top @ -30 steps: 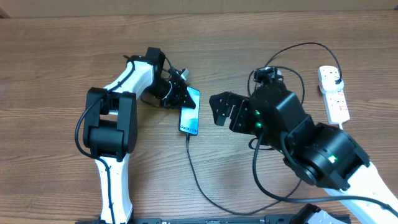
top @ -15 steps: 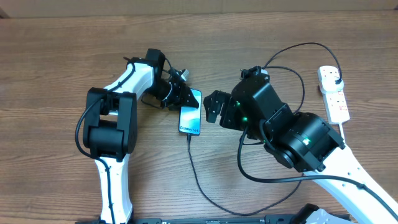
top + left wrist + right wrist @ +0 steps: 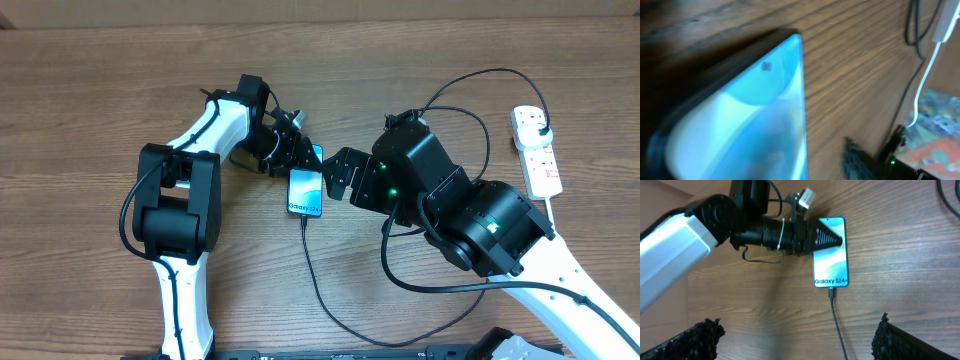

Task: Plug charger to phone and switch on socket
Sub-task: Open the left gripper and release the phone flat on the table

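Phone lies flat at table centre, screen lit. Charger connector meets its lower end, apparently seated. Left gripper lies over the phone's top corner as 1 dark wedge; it is part open; whether it is moving cannot be told. Right gripper hovers over the phone, fingers spread, empty. Judged: plugging done, switching pending. Next: right arm to socket, well apart at far right, to press its switch

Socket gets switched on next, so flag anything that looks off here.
Nothing is spilled or damaged. One oddity: the charger, plugged into the phone, loops across the table and disappears under the right arm, where it might snag.
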Motion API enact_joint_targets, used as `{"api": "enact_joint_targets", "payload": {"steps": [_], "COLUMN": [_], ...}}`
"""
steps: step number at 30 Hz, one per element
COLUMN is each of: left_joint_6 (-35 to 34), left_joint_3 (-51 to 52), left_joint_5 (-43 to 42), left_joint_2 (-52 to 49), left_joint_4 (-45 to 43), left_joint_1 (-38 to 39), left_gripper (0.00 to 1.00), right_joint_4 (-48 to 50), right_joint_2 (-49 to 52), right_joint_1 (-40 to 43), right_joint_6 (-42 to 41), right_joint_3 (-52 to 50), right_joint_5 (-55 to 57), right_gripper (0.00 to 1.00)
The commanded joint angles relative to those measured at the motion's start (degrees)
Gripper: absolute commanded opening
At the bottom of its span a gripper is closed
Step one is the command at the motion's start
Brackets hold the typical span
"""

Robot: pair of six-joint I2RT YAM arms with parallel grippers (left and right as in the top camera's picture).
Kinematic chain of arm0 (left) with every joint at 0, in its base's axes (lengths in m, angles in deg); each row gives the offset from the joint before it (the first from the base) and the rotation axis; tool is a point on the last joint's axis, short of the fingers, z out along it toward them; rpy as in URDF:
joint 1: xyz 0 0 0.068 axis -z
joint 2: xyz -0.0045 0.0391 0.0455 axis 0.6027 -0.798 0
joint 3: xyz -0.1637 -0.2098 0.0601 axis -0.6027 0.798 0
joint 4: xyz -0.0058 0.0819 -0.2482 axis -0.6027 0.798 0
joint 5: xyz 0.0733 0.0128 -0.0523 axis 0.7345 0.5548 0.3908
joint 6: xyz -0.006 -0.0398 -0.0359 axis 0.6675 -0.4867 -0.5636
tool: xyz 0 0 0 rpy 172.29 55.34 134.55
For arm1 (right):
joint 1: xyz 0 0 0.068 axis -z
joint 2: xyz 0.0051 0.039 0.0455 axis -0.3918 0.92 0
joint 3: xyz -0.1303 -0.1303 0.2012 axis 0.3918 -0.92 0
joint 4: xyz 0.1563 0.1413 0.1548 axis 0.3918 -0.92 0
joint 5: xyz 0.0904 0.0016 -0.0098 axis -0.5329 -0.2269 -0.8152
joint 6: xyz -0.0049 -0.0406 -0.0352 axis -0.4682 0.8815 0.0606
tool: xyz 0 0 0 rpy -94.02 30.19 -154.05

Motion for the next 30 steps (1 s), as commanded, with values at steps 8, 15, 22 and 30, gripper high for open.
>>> {"api": "enact_joint_targets", "payload": {"steps": [8, 15, 22, 30], "left_joint_6": [-0.5, -1.4, -2.4, -2.4], "left_joint_3": [0.9, 0.9, 0.8, 0.7], "left_joint_5": [15.8, 21.4, 28.7, 28.7], "left_joint_2": [-1.8, -1.8, -1.6, 2.4], "left_joint_4": [0.1, 1.0, 3.1, 3.9], "left_joint_1": [-0.3, -0.3, -1.4, -3.7], "left_gripper": [0.99, 1.00, 1.00, 1.00], "right_joint_4": [-0.2, -0.6, -0.6, -0.6], "right_joint_2": [-0.2, -0.2, -0.2, -0.2], "right_joint_1": [0.4, 0.4, 0.4, 0.4], "right_joint_6": [-1.6, -1.6, -1.6, -1.6], "right_joint_3": [-0.2, -0.2, -0.2, -0.2], "right_joint_5": [-1.1, -0.7, -0.5, 0.1], "right_gripper": [1.00, 1.00, 1.00, 1.00]}}
